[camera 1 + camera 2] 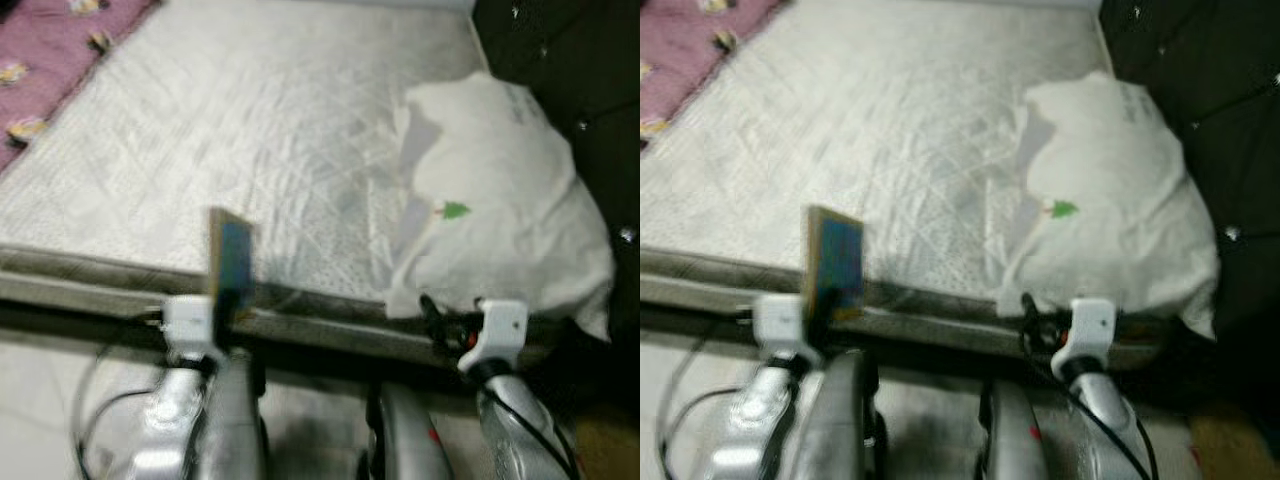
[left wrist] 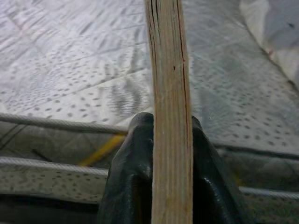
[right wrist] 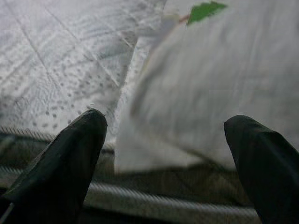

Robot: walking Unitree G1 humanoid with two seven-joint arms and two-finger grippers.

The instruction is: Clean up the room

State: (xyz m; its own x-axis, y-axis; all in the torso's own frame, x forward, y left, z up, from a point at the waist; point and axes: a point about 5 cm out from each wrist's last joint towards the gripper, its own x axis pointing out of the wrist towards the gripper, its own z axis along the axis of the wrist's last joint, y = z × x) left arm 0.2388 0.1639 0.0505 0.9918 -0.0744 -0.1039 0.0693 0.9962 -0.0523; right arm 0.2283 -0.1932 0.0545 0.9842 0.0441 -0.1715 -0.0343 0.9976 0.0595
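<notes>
Board held upright at the mattress edge

The left gripper [image 2: 170, 154] pinches a thin board [image 1: 231, 262] on edge, above the mattress [image 1: 250, 130] rim. The right gripper [image 3: 170, 154] hangs spread wide, holding nothing, just before the white pillow [image 1: 500, 200].

— We see both head views soft with motion blur; even indoor light falls on the pale mattress [image 1: 260, 130], with no glare.

— We note a grey patch on the pillow [image 1: 500, 190], and the far right corner sinks into black. In the left wrist view the wooden board [image 2: 169, 116] is sharp; the right wrist view is hazy.
</notes>
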